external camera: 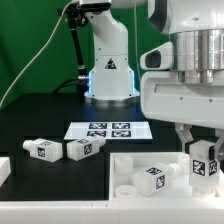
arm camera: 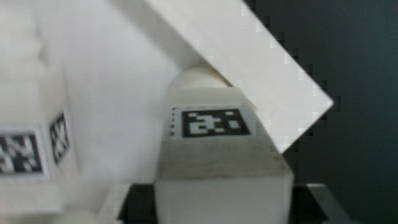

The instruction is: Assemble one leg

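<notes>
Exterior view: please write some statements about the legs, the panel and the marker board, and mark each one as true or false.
1. The gripper grips an upright leg. True.
2. The marker board lies on the white panel. False: it lies on the black table, beyond the panel.
3. A second leg lies on its side on the panel. True.
4. No legs lie on the table at the exterior view's left. False: a third leg and a fourth leg lie there.

Marker board (external camera: 104, 130) on blk table (external camera: 40, 122), white panel (external camera: 128, 190) nearer cam.
</notes>
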